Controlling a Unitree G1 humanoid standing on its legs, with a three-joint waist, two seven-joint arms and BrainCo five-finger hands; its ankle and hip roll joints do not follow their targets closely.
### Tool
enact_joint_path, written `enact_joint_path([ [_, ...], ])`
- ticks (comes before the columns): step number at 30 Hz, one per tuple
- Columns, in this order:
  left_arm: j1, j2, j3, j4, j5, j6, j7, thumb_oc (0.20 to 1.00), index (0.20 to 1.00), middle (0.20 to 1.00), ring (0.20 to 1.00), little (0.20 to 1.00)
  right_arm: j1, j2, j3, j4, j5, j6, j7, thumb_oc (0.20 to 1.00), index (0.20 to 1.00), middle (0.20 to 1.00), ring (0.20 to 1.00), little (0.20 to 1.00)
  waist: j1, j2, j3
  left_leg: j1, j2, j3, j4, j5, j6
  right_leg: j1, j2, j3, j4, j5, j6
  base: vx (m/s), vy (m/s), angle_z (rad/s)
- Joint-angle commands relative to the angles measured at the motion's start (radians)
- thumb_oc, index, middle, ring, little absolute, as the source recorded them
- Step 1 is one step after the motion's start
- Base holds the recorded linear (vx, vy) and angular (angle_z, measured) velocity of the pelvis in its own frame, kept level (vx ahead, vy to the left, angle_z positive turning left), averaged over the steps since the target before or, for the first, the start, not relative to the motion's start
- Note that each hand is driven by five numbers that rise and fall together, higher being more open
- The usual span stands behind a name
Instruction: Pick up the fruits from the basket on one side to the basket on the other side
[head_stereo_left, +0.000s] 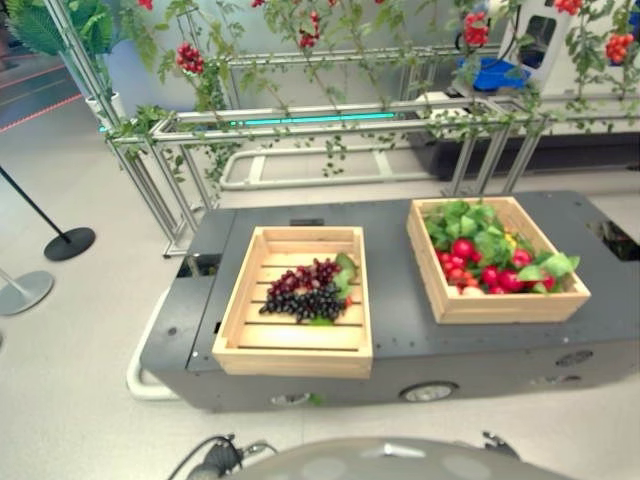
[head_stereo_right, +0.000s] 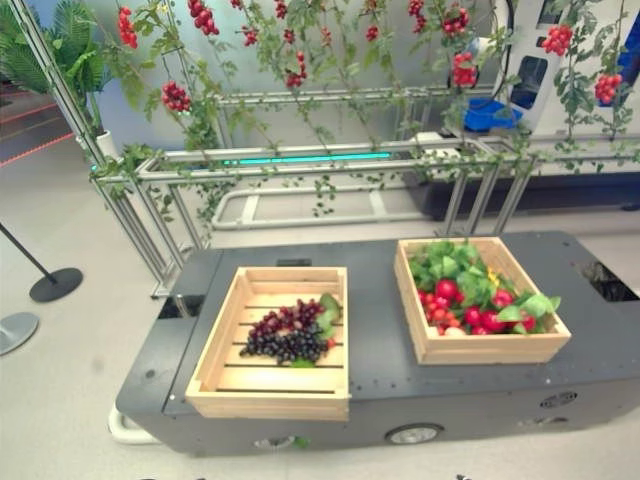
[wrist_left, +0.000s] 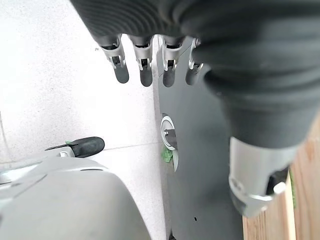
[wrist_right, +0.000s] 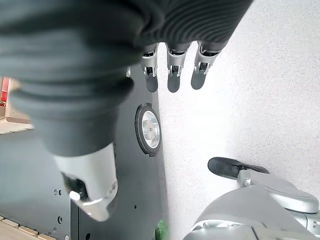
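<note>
We see two wooden baskets side by side on a dark grey desk (head_stereo_left: 400, 330), well apart from each other. The left basket (head_stereo_left: 295, 345) holds a bunch of dark purple and red grapes (head_stereo_left: 305, 290) lying against its slatted floor, with a few green leaves beside it. The right basket (head_stereo_left: 497, 304) is heaped with small red fruits (head_stereo_left: 462, 249) mixed in with green leaves.

In the left wrist view our left hand (wrist_left: 200, 30) hangs down beside the near face of the desk, its fingers (wrist_left: 145, 74) straight and side by side, pointing along the grey side panel and the pale floor (wrist_left: 60, 100); the thumb sits apart from them, nearer the wooden basket edge. It holds nothing.

In the right wrist view our right hand (wrist_right: 100, 45) hangs likewise beside the desk's side panel, next to a round wheel (wrist_right: 148, 129) set in it. Its fingers (wrist_right: 173, 80) are straight and close together, empty, over the floor.

Behind the desk stands a metal frame (head_stereo_left: 300, 120) hung with vines and clusters of red berries (head_stereo_left: 188, 58).
</note>
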Motion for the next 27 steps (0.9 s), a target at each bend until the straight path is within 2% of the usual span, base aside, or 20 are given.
enact_joint_path([
  [1,-0.054,-0.010,0.000,0.042,-0.025,-0.043,-0.002,1.000,1.000,1.000,1.000,1.000,-0.080,0.020,0.037,0.058,-0.006,-0.023,-0.013,1.000,1.000,1.000,1.000,1.000,-0.011,-0.050,0.003,-0.032,-0.076,-0.018,0.000,-0.028,0.043,-0.021,-0.020,0.018,0.056,-0.050,0.072,0.00,0.000,0.00],
  [27,-0.055,-0.004,0.003,0.050,-0.025,-0.041,0.000,1.000,1.000,1.000,1.000,1.000,-0.088,0.015,0.038,0.064,-0.011,-0.024,-0.015,1.000,1.000,1.000,1.000,1.000,-0.008,-0.052,0.004,-0.034,-0.074,-0.024,0.000,-0.023,0.040,-0.019,-0.018,0.013,0.054,-0.046,0.072,0.00,0.000,0.00],
])
